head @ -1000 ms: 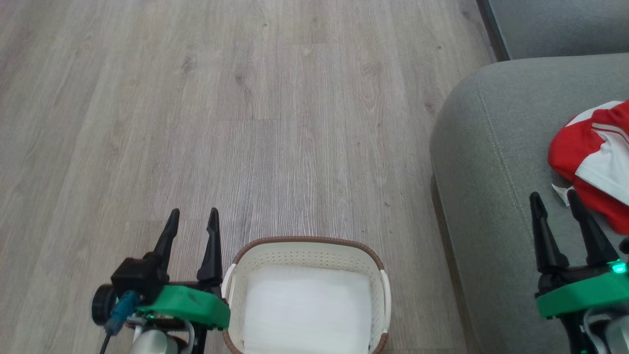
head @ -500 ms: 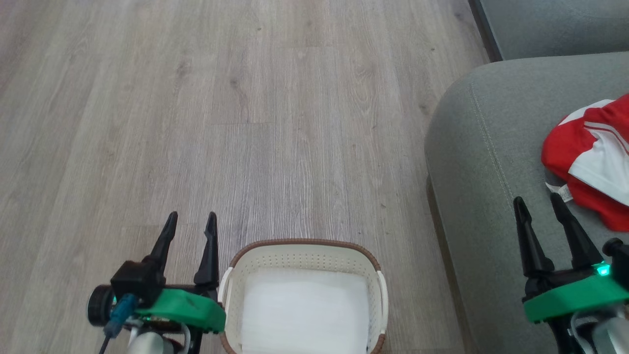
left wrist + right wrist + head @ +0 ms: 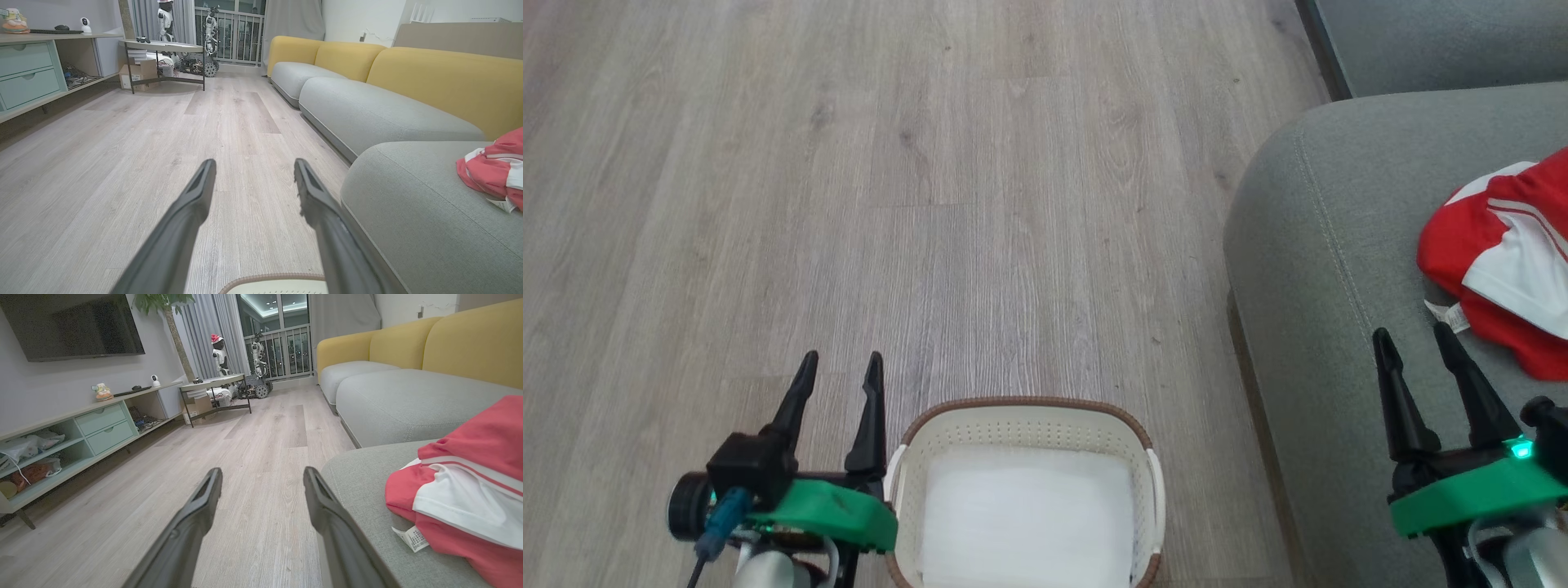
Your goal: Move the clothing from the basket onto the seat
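One heap of red-and-white clothing (image 3: 1499, 261) is lying on the one grey seat (image 3: 1323, 245), one white tag (image 3: 1445, 316) trailing. One basket (image 3: 1023, 406) is standing on the wooden floor (image 3: 931, 204), its white bottom showing. Two claws are hovering, fingers spread, gripping nothing: the left gripper (image 3: 841, 359) beside the basket, the right gripper (image 3: 1409, 333) over the seat near the clothing.

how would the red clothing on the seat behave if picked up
Probably floppy: the clothing lies crumpled in folds on the seat. Likely light, since the fabric looks thin. It would probably drape and dangle from a single pinch point.
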Motion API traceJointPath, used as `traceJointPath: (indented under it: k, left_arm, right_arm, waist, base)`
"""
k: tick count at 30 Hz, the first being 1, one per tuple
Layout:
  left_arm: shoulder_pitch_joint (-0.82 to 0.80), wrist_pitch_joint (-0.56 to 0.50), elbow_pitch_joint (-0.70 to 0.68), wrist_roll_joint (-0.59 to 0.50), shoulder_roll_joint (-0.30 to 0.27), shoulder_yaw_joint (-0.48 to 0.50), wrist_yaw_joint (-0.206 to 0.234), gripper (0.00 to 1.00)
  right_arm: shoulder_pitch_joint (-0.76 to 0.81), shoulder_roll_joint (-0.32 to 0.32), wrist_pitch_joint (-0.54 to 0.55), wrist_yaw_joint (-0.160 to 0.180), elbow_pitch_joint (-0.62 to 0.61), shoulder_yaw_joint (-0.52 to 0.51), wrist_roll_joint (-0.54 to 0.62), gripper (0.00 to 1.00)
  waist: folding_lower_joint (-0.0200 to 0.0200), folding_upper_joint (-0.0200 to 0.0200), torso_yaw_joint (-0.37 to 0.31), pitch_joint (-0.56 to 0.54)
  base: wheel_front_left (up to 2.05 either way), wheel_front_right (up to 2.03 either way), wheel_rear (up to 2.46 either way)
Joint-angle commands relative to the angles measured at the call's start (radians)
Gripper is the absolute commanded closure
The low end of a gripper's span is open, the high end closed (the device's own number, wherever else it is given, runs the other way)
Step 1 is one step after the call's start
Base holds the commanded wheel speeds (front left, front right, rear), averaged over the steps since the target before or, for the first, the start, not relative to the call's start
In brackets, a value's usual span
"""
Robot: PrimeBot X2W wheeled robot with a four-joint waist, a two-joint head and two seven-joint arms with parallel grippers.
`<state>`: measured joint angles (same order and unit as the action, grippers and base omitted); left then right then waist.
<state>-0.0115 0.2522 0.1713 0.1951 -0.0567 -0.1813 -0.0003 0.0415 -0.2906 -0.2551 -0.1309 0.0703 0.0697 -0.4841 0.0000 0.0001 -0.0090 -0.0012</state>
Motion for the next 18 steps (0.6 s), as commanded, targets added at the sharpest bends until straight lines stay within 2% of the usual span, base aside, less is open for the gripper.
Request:
traceJointPath:
  k: [1, 17, 18]
  left_arm:
    - [-0.025, 0.010, -0.025, -0.014, 0.003, 0.041, -0.001, 0.00]
    - [-0.030, 0.010, -0.014, -0.009, 0.006, 0.045, -0.011, 0.00]
    - [0.000, 0.000, 0.016, -0.008, 0.004, 0.006, -0.010, 1.00]
  right_arm:
    - [-0.027, -0.015, -0.007, 0.000, -0.027, 0.013, -0.005, 0.00]
    - [-0.029, -0.018, -0.007, 0.000, -0.020, 0.015, -0.009, 0.00]
    - [0.000, 0.001, 0.000, 0.000, 0.005, 0.000, -0.002, 1.00]
  waist:
    - [0.0000, -0.0001, -0.001, 0.000]
    - [0.0000, -0.0001, -0.004, 0.002]
    - [0.0000, -0.0001, -0.004, 0.002]
  base:
    - [0.00, 0.00, 0.00]
    - [0.00, 0.00, 0.00]
    - [0.00, 0.00, 0.00]
